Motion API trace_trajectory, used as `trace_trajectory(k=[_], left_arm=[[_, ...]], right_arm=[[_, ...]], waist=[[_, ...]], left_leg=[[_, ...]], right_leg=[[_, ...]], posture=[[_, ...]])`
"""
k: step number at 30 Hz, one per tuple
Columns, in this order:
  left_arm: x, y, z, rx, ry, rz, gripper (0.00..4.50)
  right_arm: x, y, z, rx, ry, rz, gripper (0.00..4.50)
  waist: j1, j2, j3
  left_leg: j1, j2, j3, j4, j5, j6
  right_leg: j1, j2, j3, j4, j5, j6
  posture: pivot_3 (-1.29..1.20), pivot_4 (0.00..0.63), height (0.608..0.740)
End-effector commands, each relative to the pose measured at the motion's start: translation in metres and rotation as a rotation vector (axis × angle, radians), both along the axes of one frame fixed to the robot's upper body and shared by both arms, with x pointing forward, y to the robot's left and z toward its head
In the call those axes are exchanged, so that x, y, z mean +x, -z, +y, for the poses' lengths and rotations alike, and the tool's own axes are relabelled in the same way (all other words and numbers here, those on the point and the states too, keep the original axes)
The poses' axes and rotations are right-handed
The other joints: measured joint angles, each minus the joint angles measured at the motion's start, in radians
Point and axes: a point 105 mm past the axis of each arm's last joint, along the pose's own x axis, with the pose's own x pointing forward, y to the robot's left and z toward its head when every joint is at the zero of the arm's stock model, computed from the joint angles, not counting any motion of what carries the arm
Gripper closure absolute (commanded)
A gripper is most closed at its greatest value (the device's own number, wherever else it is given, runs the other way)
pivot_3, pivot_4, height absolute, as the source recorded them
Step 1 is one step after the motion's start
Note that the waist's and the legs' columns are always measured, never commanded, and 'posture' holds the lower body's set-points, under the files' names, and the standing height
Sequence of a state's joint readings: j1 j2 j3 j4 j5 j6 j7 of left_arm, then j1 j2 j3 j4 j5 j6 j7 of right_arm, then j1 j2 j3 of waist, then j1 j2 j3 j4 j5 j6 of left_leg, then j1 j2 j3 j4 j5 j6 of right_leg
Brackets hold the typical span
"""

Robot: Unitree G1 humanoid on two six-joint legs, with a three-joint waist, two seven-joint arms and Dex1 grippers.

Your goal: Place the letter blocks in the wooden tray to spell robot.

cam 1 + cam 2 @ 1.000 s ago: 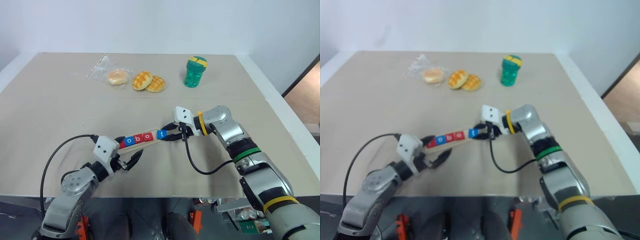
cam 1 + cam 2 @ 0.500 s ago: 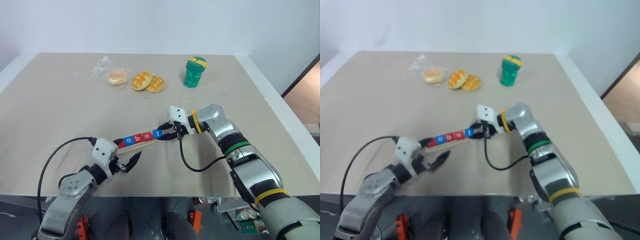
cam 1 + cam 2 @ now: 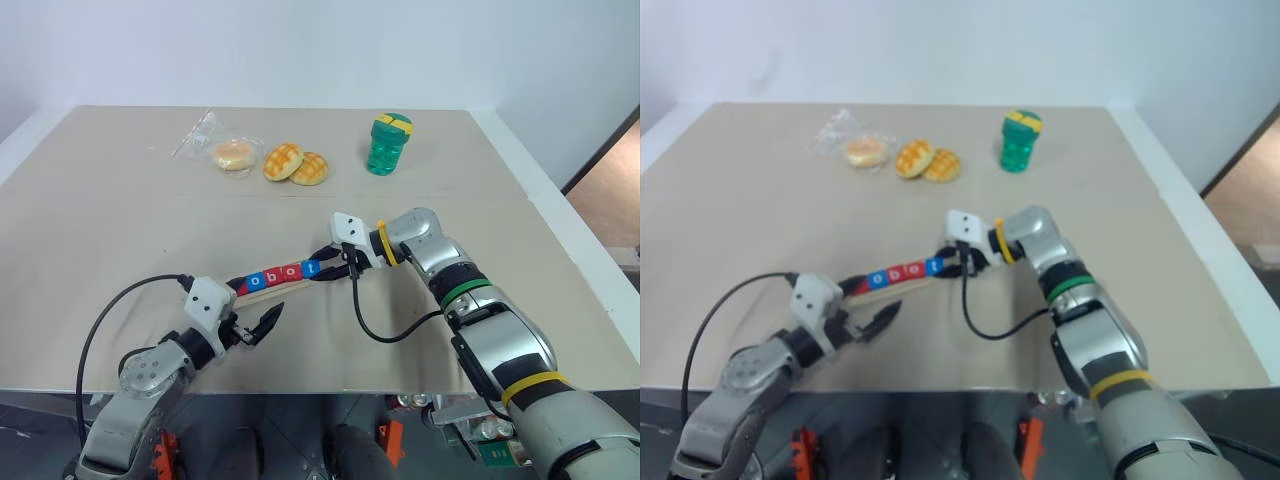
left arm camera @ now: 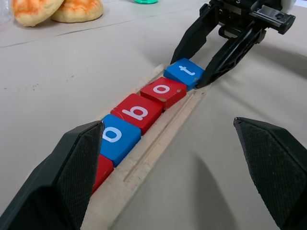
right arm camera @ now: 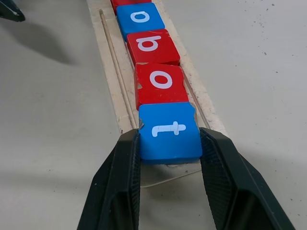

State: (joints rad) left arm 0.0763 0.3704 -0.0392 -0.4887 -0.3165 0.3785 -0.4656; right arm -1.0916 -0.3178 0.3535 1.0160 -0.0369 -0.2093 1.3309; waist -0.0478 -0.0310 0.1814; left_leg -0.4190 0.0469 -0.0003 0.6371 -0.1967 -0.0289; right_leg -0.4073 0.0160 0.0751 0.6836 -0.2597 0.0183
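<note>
Now your right gripper (image 5: 169, 143) had slid the blue t block (image 5: 169, 131), pinched between its fingers, toward nine o'clock against the red o (image 5: 159, 85) in the wooden tray (image 4: 158, 151), finishing "robot", while your left gripper (image 3: 262, 324) waited wide open.

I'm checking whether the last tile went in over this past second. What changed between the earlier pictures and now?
The right gripper, shut on the blue t block, slid it along the wooden tray against the red o block. The left gripper stayed open at the tray's other end; the buns and green bottle did not move.
</note>
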Motion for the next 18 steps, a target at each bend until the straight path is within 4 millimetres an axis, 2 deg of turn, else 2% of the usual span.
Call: trace_trajectory(k=[1, 18], left_arm=[[-0.0049, -0.0152, -0.0048, -0.036, 0.025, -0.051, 0.00], [-0.0036, -0.0145, -0.0093, -0.043, 0.033, -0.044, 0.00]], right_arm=[[0.0038, -0.0151, 0.0025, 0.013, -0.014, -0.034, 2.80], [-0.0008, -0.0194, 0.0050, 0.015, -0.081, -0.043, 2.80]], waist=[[0.000, 0.000, 0.000], [0.000, 0.000, 0.000]], left_leg=[[0.000, 0.000, 0.000, 0.000, 0.000, 0.000], [0.000, 0.000, 0.000, 0.000, 0.000, 0.000]], right_leg=[[0.000, 0.000, 0.000, 0.000, 0.000, 0.000], [0.000, 0.000, 0.000, 0.000, 0.000, 0.000]], posture=[[0.00, 0.150, 0.740], [0.00, 0.150, 0.740]])
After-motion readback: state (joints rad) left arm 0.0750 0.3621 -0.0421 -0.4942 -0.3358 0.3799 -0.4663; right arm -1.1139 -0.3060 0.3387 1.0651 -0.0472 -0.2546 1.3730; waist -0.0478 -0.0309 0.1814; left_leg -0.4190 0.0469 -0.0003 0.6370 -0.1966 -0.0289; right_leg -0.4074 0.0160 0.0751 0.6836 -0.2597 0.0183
